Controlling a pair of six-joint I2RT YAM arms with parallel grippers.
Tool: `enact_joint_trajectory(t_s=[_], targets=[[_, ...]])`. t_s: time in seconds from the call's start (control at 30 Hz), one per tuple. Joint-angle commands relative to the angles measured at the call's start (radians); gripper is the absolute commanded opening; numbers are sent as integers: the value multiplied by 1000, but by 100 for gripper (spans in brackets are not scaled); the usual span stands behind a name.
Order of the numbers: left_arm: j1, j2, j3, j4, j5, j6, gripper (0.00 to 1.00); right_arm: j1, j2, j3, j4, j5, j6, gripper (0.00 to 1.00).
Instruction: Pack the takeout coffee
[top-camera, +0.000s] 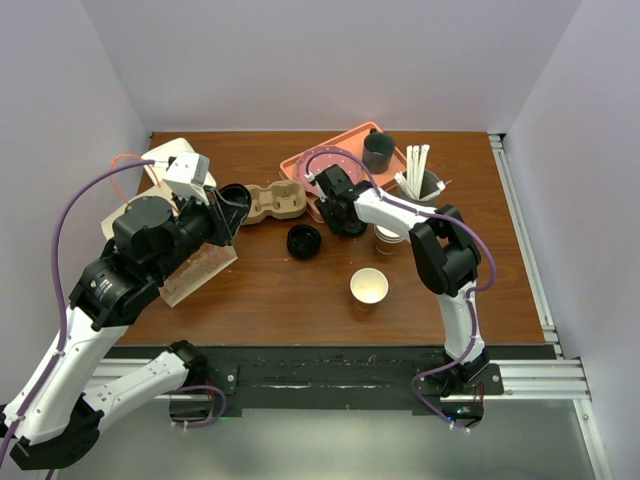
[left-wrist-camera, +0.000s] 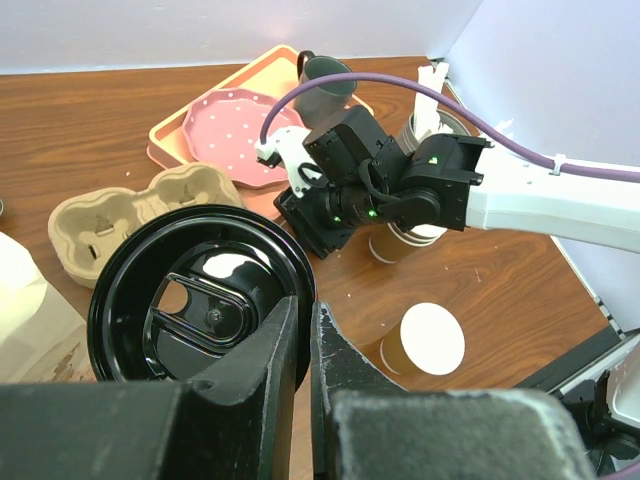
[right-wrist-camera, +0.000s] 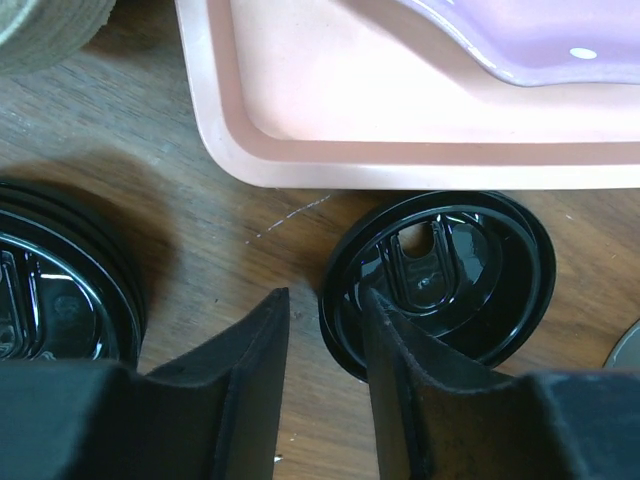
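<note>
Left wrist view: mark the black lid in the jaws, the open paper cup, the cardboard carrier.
black lid (left-wrist-camera: 200, 308), left wrist view, recessed middle.
open paper cup (left-wrist-camera: 432, 338), left wrist view, white inside.
cardboard carrier (left-wrist-camera: 150, 203), left wrist view, between its wells.

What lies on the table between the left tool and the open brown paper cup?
A small stack of black lids, about midway between the left tool and the paper cup; the top view shows it.

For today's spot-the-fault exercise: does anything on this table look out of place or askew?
One black lid lies alone beside the tray, apart from the lid stack. Nothing looks spilled or damaged.
</note>
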Motion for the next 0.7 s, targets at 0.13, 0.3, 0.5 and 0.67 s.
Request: enact_joint_trajectory(t_s=[0.13, 0.3, 0.5, 0.67], targets=[[3, -3, 37, 4, -21, 21, 0, 3, -15, 4, 14, 46, -6, 27], [3, -7, 38, 4, -24, 28, 0, 5, -15, 1, 13, 49, 2, 23], [3, -10, 40, 4, -24, 37, 0, 3, -38, 11, -2, 48, 14, 11], [3, -19, 47, -2, -35, 38, 0, 12, -129, -8, -17, 8, 88, 5]])
